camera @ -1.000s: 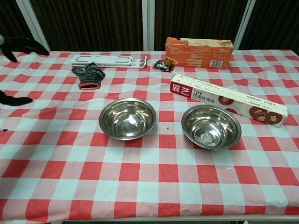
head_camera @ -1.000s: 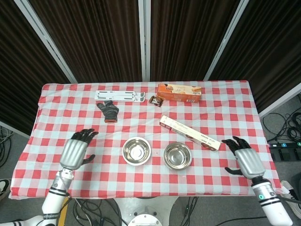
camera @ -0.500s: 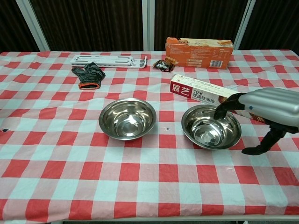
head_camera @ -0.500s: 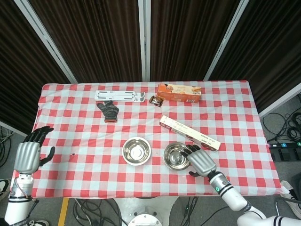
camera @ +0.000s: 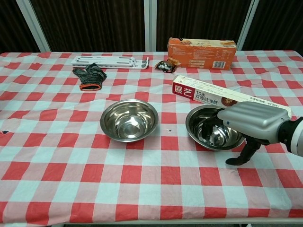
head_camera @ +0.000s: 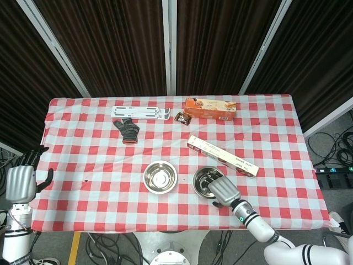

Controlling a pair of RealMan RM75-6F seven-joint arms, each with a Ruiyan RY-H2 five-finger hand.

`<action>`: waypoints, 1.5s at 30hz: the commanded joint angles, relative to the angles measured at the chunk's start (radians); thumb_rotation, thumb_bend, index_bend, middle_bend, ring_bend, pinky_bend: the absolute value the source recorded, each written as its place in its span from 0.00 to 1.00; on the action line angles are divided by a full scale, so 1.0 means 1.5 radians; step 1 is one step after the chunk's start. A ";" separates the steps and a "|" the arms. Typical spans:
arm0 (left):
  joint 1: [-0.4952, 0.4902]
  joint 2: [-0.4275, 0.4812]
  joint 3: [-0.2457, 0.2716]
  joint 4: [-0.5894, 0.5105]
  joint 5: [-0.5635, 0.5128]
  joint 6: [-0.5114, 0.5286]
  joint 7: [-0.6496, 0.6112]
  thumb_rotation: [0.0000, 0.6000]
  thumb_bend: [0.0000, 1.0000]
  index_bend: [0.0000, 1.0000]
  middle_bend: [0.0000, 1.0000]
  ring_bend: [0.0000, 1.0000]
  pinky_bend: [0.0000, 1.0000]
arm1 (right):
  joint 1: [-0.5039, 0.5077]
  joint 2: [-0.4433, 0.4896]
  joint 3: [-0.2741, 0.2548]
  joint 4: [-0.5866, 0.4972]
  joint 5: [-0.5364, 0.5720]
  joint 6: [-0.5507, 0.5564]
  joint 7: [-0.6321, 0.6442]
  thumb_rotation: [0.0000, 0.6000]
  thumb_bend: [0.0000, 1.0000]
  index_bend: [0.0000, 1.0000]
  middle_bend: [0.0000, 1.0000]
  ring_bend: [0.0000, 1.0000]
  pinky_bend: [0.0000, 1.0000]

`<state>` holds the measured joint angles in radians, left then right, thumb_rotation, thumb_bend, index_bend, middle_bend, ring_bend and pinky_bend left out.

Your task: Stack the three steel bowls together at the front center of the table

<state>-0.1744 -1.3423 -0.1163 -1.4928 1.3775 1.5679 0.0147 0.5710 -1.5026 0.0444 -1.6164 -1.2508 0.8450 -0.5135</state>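
I see only two steel bowls. The left bowl (head_camera: 160,177) (camera: 129,119) stands upright and empty near the front centre. The right bowl (head_camera: 203,178) (camera: 208,128) stands a short gap to its right. My right hand (head_camera: 222,189) (camera: 248,122) lies over this bowl's right rim. Its fingers (camera: 211,124) curl down inside the bowl, while the thumb (camera: 240,158) points at the cloth outside the rim, apart from it. The bowl sits flat on the table. My left hand (head_camera: 21,182) hangs beyond the table's left edge, fingers spread and holding nothing; the chest view does not show it.
A long baking-paper box (head_camera: 222,155) (camera: 232,100) lies just behind the right bowl. Further back are an orange biscuit box (head_camera: 209,108) (camera: 201,53), a dark snack packet (head_camera: 182,116) (camera: 166,65), a black glove (head_camera: 127,130) (camera: 90,75) and a white bracket (head_camera: 140,112) (camera: 109,61).
My right hand came in from the table's right edge to the right bowl and slid its fingers deeper inside. My left hand withdrew leftward off the table. Neither bowl has moved.
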 commanded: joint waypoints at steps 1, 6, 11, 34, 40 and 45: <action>0.000 -0.001 -0.002 0.001 -0.001 -0.005 -0.001 1.00 0.42 0.26 0.29 0.22 0.29 | 0.003 -0.006 -0.003 0.006 0.002 0.006 -0.006 1.00 0.19 0.39 0.34 0.21 0.28; 0.001 -0.002 -0.001 0.009 0.004 -0.014 -0.004 1.00 0.42 0.26 0.29 0.22 0.29 | 0.007 -0.022 -0.008 0.024 0.006 0.018 -0.017 1.00 0.29 0.49 0.41 0.28 0.37; 0.003 -0.004 -0.004 0.015 0.001 -0.020 -0.008 1.00 0.42 0.26 0.29 0.22 0.29 | 0.014 -0.038 -0.011 0.042 0.011 0.020 -0.019 1.00 0.33 0.55 0.45 0.33 0.43; 0.009 -0.003 -0.013 0.019 -0.009 -0.047 -0.020 1.00 0.42 0.26 0.29 0.22 0.30 | 0.018 -0.034 -0.014 0.037 -0.006 0.064 -0.010 1.00 0.40 0.65 0.53 0.43 0.56; 0.011 -0.003 -0.015 0.021 -0.010 -0.050 -0.026 1.00 0.42 0.26 0.29 0.22 0.30 | 0.018 -0.037 -0.016 0.037 -0.006 0.070 -0.011 1.00 0.42 0.68 0.55 0.46 0.59; 0.013 -0.002 -0.017 0.023 -0.012 -0.052 -0.028 1.00 0.42 0.26 0.29 0.22 0.30 | 0.020 -0.036 -0.012 0.034 -0.009 0.076 -0.010 1.00 0.42 0.69 0.56 0.46 0.60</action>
<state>-0.1557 -1.3449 -0.1413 -1.4579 1.3597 1.4904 -0.0276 0.6006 -1.5577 0.0260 -1.5645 -1.2634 0.9587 -0.5286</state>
